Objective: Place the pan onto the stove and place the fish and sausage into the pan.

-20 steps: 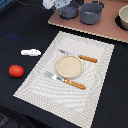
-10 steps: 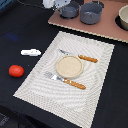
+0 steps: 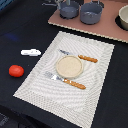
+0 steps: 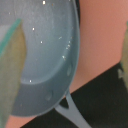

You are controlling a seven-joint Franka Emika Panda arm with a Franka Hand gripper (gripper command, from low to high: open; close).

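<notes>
The blue-grey pan [image 3: 69,9] sits on the pinkish-brown stove [image 3: 107,27] at its end toward the exterior view's left, with its thin handle [image 3: 49,4] pointing left. In the wrist view the pan [image 4: 45,55] fills the left of the frame, with its handle [image 4: 74,114] over the stove's edge [image 4: 102,45]. My gripper [image 3: 63,2] [image 4: 67,57] is open just above the pan, with one finger [image 4: 10,70] over the bowl and the other outside the rim. The white fish [image 3: 31,52] and the red sausage [image 3: 16,71] lie on the dark table, left of the placemat.
A deeper grey pot [image 3: 91,13] stands on the stove right beside the pan. Another vessel [image 3: 123,18] is at the stove's right end. A striped placemat [image 3: 95,85] holds a round plate [image 3: 69,66] and orange-handled cutlery [image 3: 88,59].
The gripper has risen a little off the pan toward the exterior view's top edge. The pan, fish and sausage have not moved.
</notes>
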